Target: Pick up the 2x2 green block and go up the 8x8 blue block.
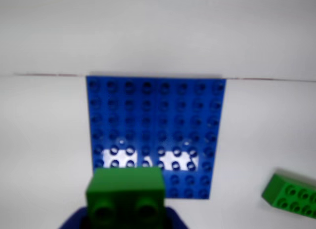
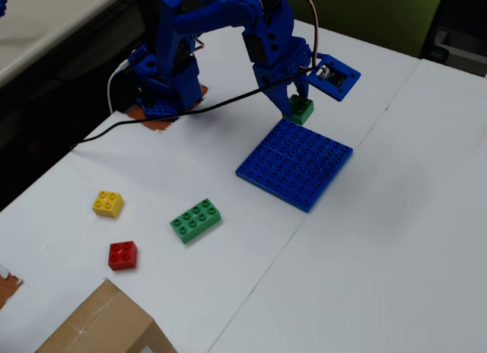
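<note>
Claw (image 2: 299, 102): closed on the small green brick (image 2: 301, 109), which it holds clear of the surface (image 2: 380, 239). In the fixed view the brick hangs at the claw's tip with its studs facing up. In the wrist view the same brick (image 1: 125, 193) fills the bottom centre of the picture, two studs facing the camera, with a dark blue part of the claw showing beneath it.

Blue baseplate (image 2: 295, 163): lies flat on the surface directly below and just ahead of the claw. In the fixed view the held brick sits at the plate's far corner, above its edge; whether brick and plate touch cannot be told. In the wrist view the baseplate (image 1: 155, 130) spreads out beyond the held brick, with bright glare across its nearer stud rows.

Other items, all resting on the surface well away from the claw:
- Long green brick (image 2: 196, 220), eight studs, to the lower left of the plate in the fixed view; in the wrist view it (image 1: 290, 195) appears at the right edge.
- Yellow brick (image 2: 108, 203), further left.
- Red brick (image 2: 122, 255), just below the yellow one.
- Cardboard box (image 2: 103, 326), at the bottom edge of the fixed view.

A black cable (image 2: 190, 109) runs from the camera at the claw, in front of the arm, to the table's left edge.
</note>
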